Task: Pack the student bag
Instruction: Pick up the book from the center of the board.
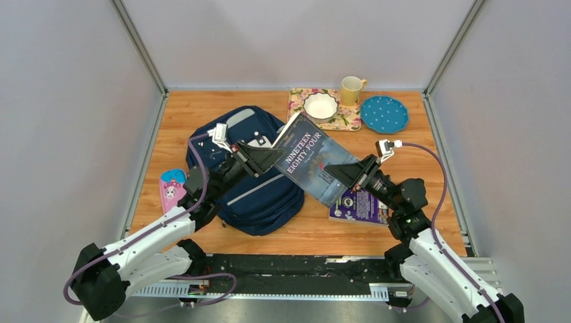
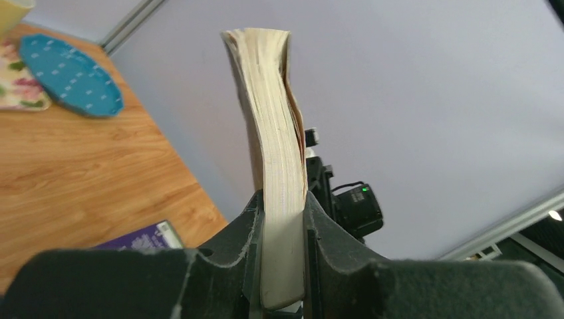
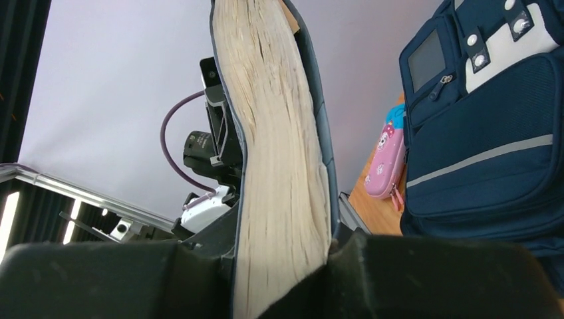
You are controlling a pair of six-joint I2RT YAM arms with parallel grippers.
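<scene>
We hold the paperback Nineteen Eighty-Four (image 1: 311, 161) in the air at the centre of the top view, tilted, with both arms. The left gripper (image 1: 271, 156) is closed on its left edge and the right gripper (image 1: 335, 173) is closed on its lower right edge. In each wrist view the page block sits tight between the two fingers. The student bag (image 1: 262, 195) lies on the table (image 1: 303, 232), left of centre, below the left gripper; we cannot tell whether its main compartment is open. A pink pencil case (image 1: 172, 189) lies just beside it at the left, and a purple book (image 1: 361, 206) lies under the right arm. We judge that the paperback is going to the right gripper. To do this well, one gripper should hold firmly before the other lets go, because the pages bend.
</scene>
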